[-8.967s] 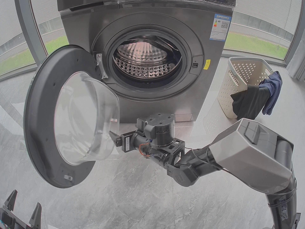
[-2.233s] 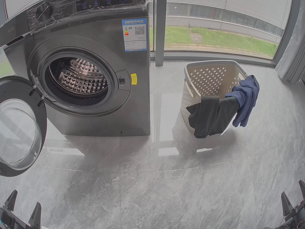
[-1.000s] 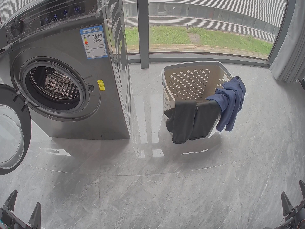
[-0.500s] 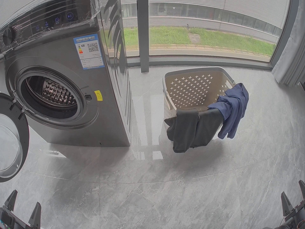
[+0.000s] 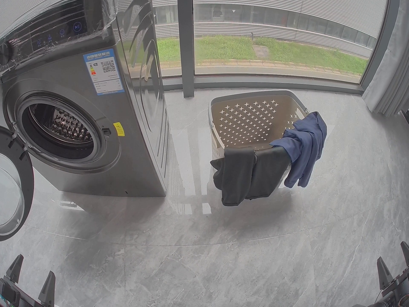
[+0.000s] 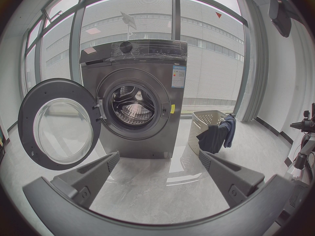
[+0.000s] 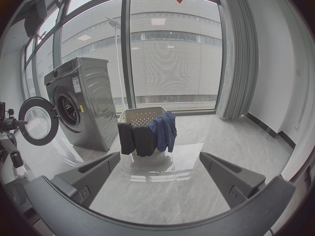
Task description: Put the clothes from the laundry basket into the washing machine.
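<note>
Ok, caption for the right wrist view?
Open right gripper faces the laundry basket, dark garment and blue garment draped over its rim, open-doored washing machine beside it.

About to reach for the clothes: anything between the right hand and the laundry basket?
Nothing visible. Only bare floor lies between the right hand and the laundry basket; the clothes hang over its near rim.

The pale grey, marble-patterned floor [image 5: 221, 256] fills the lower half of the head view, glossy enough to mirror the window light. The washing machine [image 5: 128, 107] stands on it at the upper left. The laundry basket [image 5: 249, 118] sits on it at upper centre, with a strip of floor between them.
</note>
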